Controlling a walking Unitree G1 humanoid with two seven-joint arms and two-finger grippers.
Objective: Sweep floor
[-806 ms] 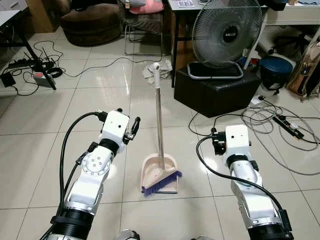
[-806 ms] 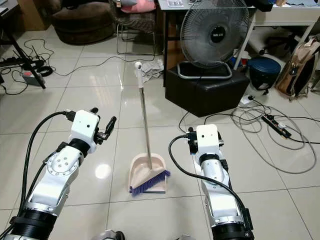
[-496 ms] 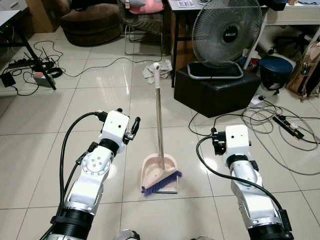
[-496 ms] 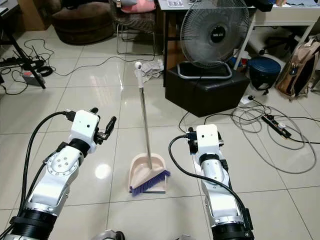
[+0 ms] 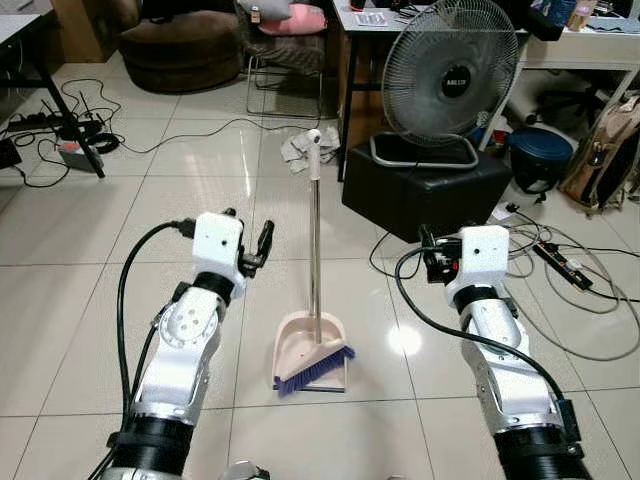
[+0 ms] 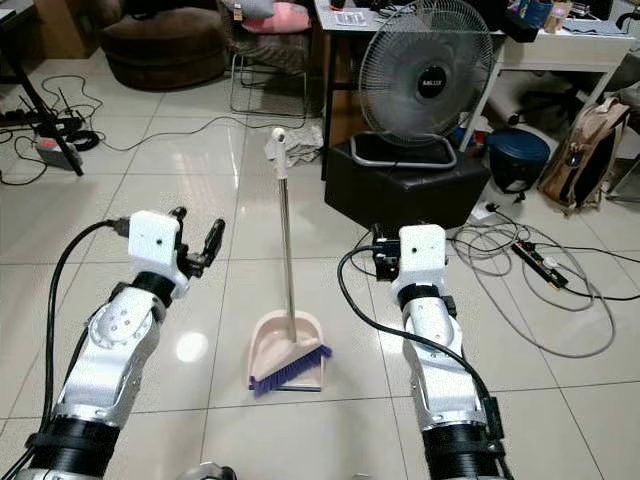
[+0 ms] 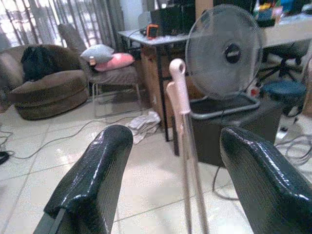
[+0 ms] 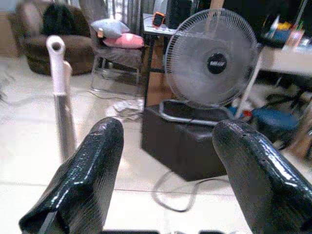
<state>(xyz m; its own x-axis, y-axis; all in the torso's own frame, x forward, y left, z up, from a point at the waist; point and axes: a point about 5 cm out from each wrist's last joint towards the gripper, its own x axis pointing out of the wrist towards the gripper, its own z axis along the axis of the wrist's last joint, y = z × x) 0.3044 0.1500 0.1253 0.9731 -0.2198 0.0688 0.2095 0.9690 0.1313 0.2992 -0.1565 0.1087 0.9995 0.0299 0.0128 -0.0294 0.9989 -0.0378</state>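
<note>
A broom with a steel handle (image 5: 315,250) and a pale pink grip stands upright in its pink dustpan (image 5: 308,348) on the tiled floor, purple bristles (image 5: 316,367) at the pan's front. My left gripper (image 5: 250,230) is open, held to the left of the handle at mid height and apart from it. In the left wrist view the handle (image 7: 183,122) shows beyond the gap between the two fingers (image 7: 92,180). My right gripper (image 5: 432,255) is open to the right of the handle, holding nothing; in the right wrist view the handle (image 8: 61,97) lies off to one side of the fingers (image 8: 248,170).
A standing fan (image 5: 450,80) sits on a black box (image 5: 425,190) just right of the broom. Cables and a power strip (image 5: 565,270) lie on the floor at right, more cables (image 5: 60,130) at far left. A crumpled cloth (image 5: 298,148), a chair and a sofa (image 5: 185,45) stand behind.
The whole picture has shifted, so the camera moved. Both grippers now sit a little higher and nearer the handle's mid height. The broom and dustpan stand as before.
</note>
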